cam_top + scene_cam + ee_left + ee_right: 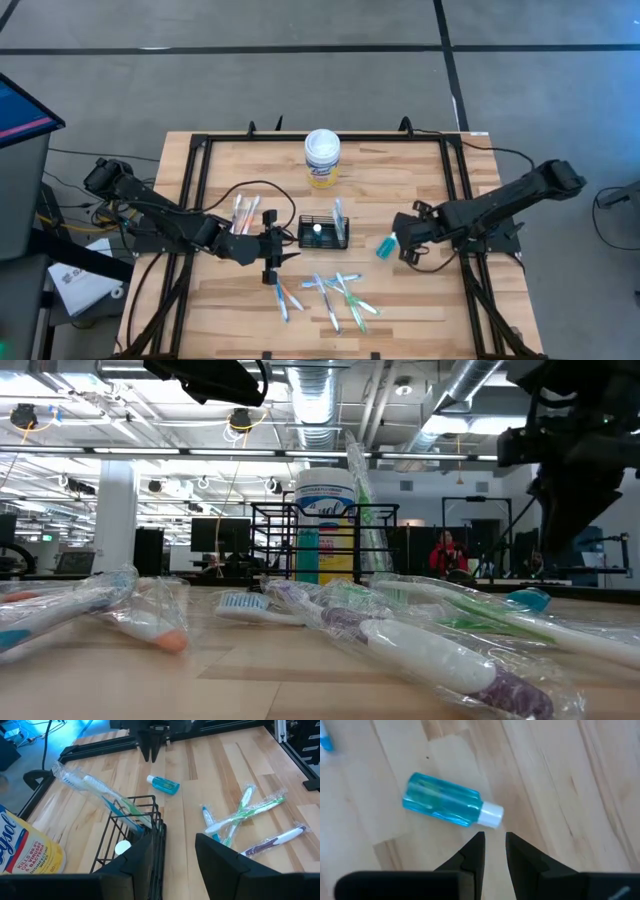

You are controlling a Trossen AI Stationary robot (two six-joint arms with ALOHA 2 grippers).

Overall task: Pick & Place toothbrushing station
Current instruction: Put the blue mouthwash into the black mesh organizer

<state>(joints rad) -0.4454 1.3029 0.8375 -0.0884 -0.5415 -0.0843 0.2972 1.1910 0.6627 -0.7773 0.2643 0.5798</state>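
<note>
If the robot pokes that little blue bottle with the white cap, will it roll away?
Probably a little. The blue bottle lies on its side on the bare wooden table, so a sideways nudge could roll it. Its sides look slightly flattened, which may stop it soon. It looks like smooth clear plastic, so the right gripper, with fingers just behind its cap, might slip on it.

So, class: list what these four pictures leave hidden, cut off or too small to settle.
- High view: what the white round thing inside the black wire-mesh holder is; too small.
- Left wrist view: the yellow-labelled canister, cut by the picture's edge, its wording incomplete.
- Low view: the holder's floor, hidden behind wrapped toothbrushes.
- Right wrist view: the right gripper near the blue bottle; almost everything else on the table lies outside the frame.
</note>
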